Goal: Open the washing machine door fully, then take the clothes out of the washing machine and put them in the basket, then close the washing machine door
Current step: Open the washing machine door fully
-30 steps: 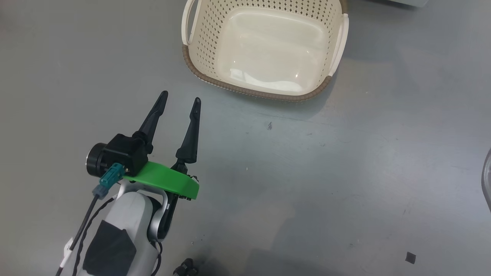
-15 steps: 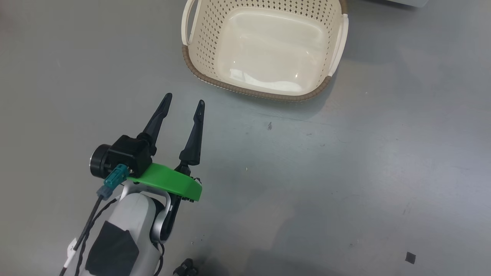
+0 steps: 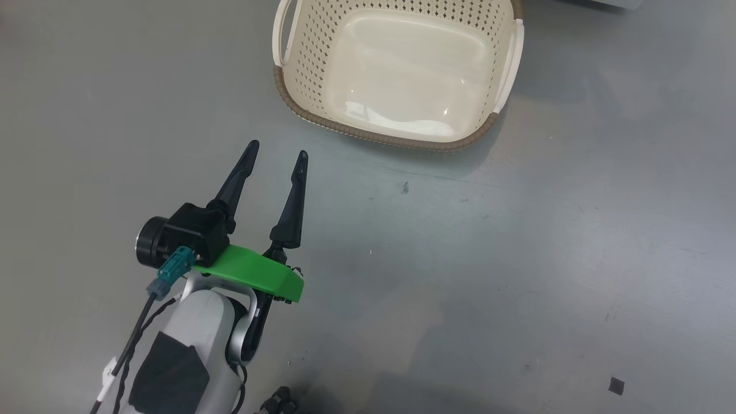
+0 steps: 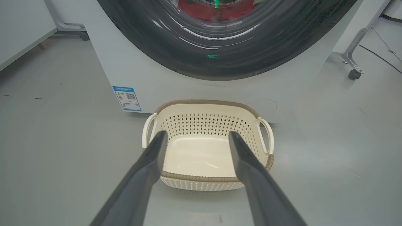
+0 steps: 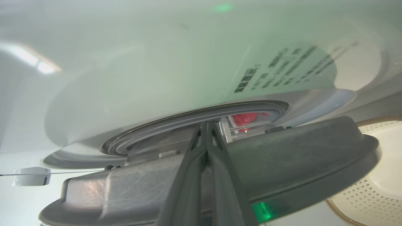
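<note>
Wide-spread, empty left gripper (image 3: pixel 278 149) almost still since earlier, cream perforated plastic basket (image 3: pixel 310 63) empty before white front-loading washing machine (image 4: pixel 141 72), red clothes (image 4: pixel 201 11) behind glossy black-rimmed round door (image 4: pixel 176 47), right gripper (image 5: pixel 205 125) pinched shut at door's edge.

The cream basket (image 3: pixel 391 140), with perforated sides, a brown woven-look rim and 2 side handles, stands upright and empty on the grey floor (image 3: pixel 517 259), just in front of the white washing machine (image 4: pixel 147 75). Red clothes (image 4: pixel 201 11) show behind the glass of its round, glossy black door (image 4: pixel 176 47).
</note>
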You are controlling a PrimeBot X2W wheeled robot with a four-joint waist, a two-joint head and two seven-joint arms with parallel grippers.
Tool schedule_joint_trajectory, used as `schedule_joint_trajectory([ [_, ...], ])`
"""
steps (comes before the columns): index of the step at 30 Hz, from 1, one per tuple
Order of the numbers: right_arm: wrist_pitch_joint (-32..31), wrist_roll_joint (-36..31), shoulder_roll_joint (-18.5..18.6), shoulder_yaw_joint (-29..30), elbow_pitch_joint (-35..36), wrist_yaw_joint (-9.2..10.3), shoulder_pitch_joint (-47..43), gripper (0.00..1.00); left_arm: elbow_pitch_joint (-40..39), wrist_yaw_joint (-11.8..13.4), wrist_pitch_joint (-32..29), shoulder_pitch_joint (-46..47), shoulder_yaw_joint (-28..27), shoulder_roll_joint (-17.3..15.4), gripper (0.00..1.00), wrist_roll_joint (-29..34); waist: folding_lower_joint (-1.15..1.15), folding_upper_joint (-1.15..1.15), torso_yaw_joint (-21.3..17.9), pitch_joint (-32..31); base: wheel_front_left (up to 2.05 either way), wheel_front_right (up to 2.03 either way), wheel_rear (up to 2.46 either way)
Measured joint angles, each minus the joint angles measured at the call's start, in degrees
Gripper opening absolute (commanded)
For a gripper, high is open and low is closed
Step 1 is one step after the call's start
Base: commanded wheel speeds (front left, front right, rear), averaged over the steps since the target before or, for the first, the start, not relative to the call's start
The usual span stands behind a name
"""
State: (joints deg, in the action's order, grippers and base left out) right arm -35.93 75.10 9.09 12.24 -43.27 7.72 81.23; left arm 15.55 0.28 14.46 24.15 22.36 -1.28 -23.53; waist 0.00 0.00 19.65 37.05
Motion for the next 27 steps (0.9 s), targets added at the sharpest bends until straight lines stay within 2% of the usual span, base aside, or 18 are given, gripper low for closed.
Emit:
schedule_joint_trajectory([
  [6,-1.52,2.57,-0.53,0.78,0.01,0.0,2.02,0.0,0.0,0.02,-0.01,0.0,0.12,0.0,1.0,0.0,0.0,0.0,0.08,0.01,0.0,0.0,0.0],
  [16,-3.91,2.19,0.01,0.15,-2.48,-0.01,2.05,0.0,0.22,0.45,-0.01,0.0,0.13,0.0,1.0,0.0,0.0,0.0,-0.16,-0.61,0.0,0.0,0.0],
  [27,-7.2,2.89,-0.48,-0.15,-4.88,-0.01,-1.14,0.0,1.01,0.51,-0.01,-0.03,-0.09,-0.01,1.0,0.63,0.0,0.0,-1.21,-3.52,0.0,0.0,0.0],
])
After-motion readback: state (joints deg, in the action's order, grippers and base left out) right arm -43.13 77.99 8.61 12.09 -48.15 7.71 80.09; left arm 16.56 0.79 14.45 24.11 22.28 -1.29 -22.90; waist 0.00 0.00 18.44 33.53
